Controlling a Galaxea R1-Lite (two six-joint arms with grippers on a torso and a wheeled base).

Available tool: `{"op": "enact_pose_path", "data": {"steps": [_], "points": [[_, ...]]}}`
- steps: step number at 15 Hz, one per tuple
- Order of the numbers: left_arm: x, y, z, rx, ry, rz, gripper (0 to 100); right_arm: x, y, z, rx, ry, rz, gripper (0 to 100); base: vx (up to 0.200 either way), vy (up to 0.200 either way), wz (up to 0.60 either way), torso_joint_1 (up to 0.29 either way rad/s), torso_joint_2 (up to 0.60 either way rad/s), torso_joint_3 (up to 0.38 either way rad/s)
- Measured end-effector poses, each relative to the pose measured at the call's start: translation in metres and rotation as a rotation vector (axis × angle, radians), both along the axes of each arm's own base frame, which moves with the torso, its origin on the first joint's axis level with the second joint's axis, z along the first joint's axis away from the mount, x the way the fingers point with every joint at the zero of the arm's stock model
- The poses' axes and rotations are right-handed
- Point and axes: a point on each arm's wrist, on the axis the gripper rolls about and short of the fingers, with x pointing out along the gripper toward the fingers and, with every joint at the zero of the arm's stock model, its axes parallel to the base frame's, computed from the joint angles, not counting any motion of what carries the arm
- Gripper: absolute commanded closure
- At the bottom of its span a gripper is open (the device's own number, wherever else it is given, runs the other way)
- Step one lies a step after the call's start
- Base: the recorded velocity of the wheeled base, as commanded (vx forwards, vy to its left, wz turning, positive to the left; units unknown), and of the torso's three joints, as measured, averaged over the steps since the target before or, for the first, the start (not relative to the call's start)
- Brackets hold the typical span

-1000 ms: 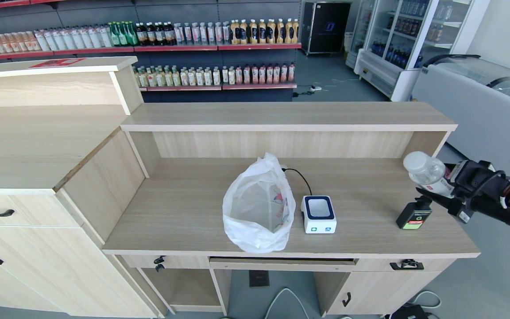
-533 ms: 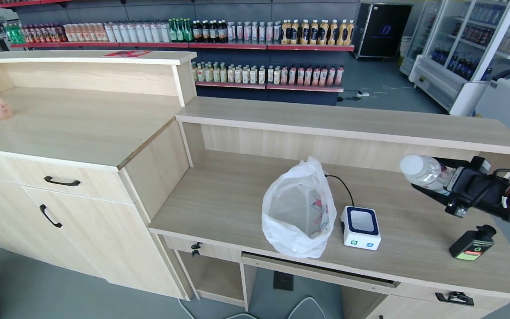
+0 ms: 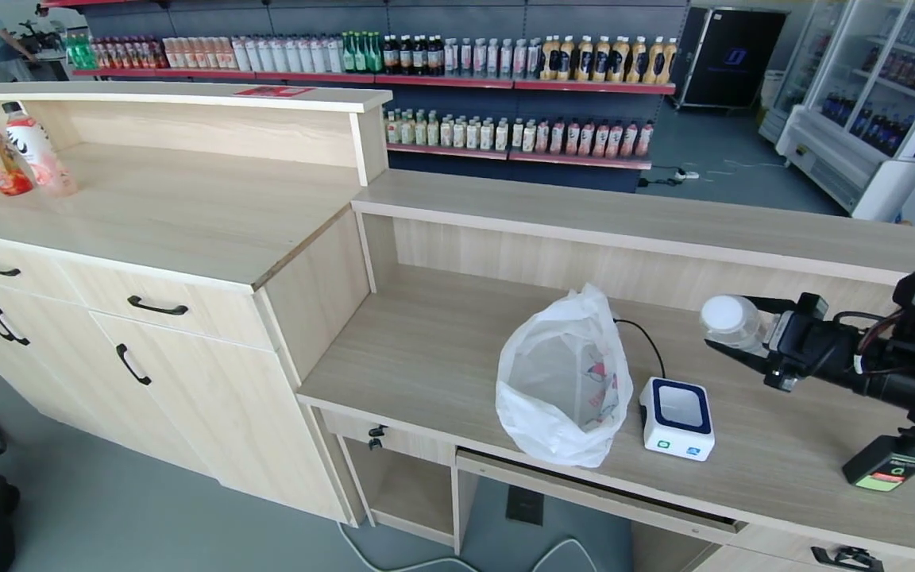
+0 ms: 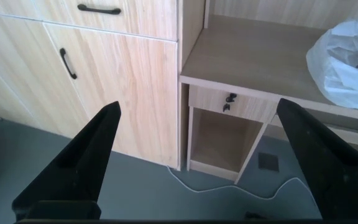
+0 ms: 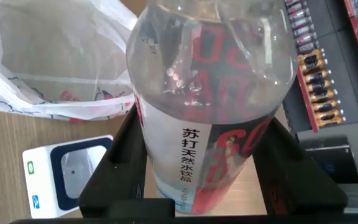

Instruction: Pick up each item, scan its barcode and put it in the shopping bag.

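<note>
Right jaws clamped on a water bottle (image 3: 731, 322) above the counter (image 3: 442, 357).
The bottle lies sideways in the air, at 2 o'clock from the scanner (image 3: 677, 417). The shopping bag (image 3: 565, 381) stands just beside the scanner at 9 o'clock, and a small dark bottle (image 3: 886, 470) at 3 o'clock. Left jaws are spread wide, low before the cabinet doors (image 4: 123, 81).

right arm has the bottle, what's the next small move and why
Probably carry the bottle in the right gripper down toward the scanner, label facing its window. The jaws are shut on the bottle, which hangs in the air to the right of the scanner, not over it. The bag stands open on the scanner's left, so scanning likely comes first.
</note>
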Motion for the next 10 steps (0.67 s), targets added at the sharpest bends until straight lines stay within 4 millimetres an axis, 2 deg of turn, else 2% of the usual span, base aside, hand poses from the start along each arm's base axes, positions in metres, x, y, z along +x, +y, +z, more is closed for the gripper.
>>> {"op": "enact_pose_path", "data": {"steps": [6,10], "points": [[0.0,0.0,0.0,0.0,0.0,0.0,0,0.024,-0.011,-0.036,0.017,0.04,0.013,100,0.0,0.0,0.0,0.0,0.0,0.0],[0.0,0.0,0.0,0.0,0.0,0.0,0,0.033,-0.014,-0.053,0.024,0.038,0.037,100,0.0,0.0,0.0,0.0,0.0,0.0]]}}
